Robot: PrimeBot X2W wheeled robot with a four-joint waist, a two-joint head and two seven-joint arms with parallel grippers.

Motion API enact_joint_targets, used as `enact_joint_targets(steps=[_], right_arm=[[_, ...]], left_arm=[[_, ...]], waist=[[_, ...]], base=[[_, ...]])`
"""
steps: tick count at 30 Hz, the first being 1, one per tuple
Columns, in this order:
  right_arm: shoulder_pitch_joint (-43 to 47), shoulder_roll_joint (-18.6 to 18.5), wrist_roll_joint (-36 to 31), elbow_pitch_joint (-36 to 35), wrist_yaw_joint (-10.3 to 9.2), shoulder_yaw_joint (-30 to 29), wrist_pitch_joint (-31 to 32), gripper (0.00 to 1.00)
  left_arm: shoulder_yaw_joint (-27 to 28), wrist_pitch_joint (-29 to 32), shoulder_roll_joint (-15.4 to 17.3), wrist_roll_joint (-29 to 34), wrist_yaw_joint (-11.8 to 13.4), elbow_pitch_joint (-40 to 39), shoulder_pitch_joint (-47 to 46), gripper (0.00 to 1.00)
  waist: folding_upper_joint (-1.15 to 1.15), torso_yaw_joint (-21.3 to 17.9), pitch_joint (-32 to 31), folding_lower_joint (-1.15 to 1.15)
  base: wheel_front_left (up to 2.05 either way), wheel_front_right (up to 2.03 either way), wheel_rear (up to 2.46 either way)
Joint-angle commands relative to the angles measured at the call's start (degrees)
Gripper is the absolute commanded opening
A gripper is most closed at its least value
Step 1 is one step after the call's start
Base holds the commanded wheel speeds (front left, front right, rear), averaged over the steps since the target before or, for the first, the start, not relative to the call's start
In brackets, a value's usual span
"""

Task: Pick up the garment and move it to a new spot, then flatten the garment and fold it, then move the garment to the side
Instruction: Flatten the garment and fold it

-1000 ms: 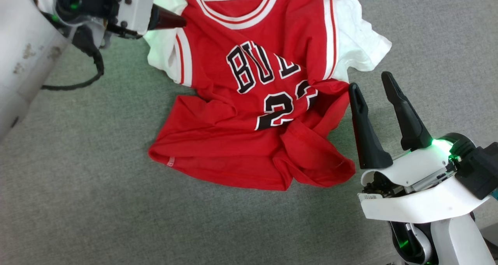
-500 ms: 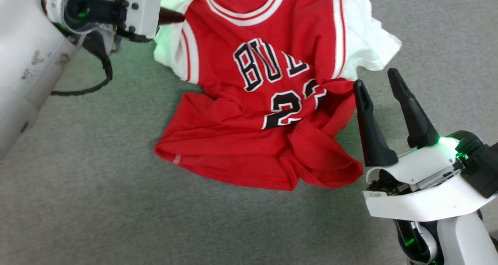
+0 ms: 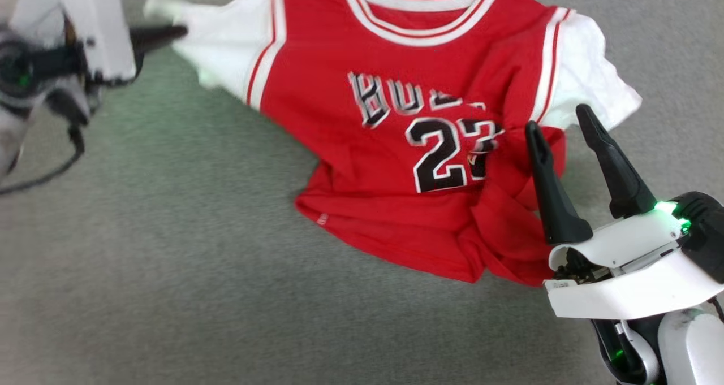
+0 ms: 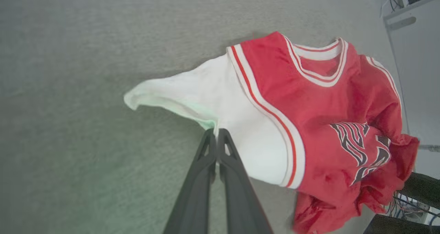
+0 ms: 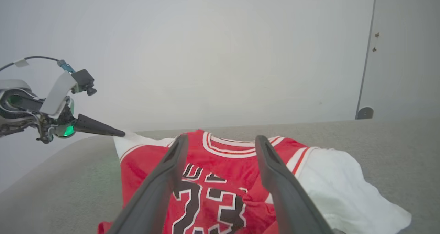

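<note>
Red jersey (image 3: 396,57): there it is, face up on the grey carpet (image 3: 169,272) in front of you, number 23 showing, lower hem bunched up at your right.
Left gripper (image 4: 216,133): yours is pinched tight on the edge of the white sleeve (image 4: 213,100), and that sleeve runs out to a point toward it.
Right gripper (image 3: 557,119): your fingers stand spread wide, grasping nothing, poised over the crumpled hem just beside the other white sleeve (image 3: 588,85).
</note>
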Motion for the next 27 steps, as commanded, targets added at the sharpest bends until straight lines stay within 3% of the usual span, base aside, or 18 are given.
enact_joint_targets(steps=[1, 7, 18, 20, 21, 27], right_arm=[[0.7, -0.4, -0.2, -0.5, 0.01, -0.5, 0.5, 1.00], [1.6, -0.8, -0.5, -2.1, 0.01, -1.5, 2.9, 1.00], [2.3, -1.7, -0.8, -4.0, 0.01, -3.0, 5.6, 1.00], [2.1, -2.0, -0.8, -3.7, 0.01, -2.9, 5.9, 1.00], [1.9, -2.4, -0.8, -3.4, 0.01, -2.9, 6.3, 1.00], [-0.1, -5.3, 0.2, -0.7, 0.01, -2.3, 9.9, 1.00]], left_arm=[[0.2, -0.7, 0.4, -0.7, -0.2, -0.6, 2.4, 0.00], [1.4, -6.3, 3.4, -2.1, -0.5, -0.7, 9.2, 0.00], [2.4, -9.1, 3.7, -3.8, -0.6, -0.1, 14.0, 0.01], [2.7, -10.1, 3.7, -3.5, -0.6, -1.0, 14.2, 0.33], [2.7, -10.9, 3.7, -3.1, -0.6, -1.4, 14.5, 0.97], [3.4, -19.7, 5.3, 0.3, -0.6, -6.7, 17.4, 1.00]], waist=[[0.00, 3.4, -2.9, 0.00], [0.00, 5.4, -3.7, 0.00], [0.00, 6.1, -4.1, 0.00], [0.00, 6.1, -4.3, 0.00], [0.00, 6.1, -4.5, 0.00], [0.00, 6.7, -6.0, 0.00]], base=[[0.00, 0.00, 0.00], [0.00, 0.00, 0.00], [0.00, 0.00, 0.00], [0.00, 0.00, 0.00], [0.00, 0.00, 0.00], [0.00, 0.00, 0.00]])
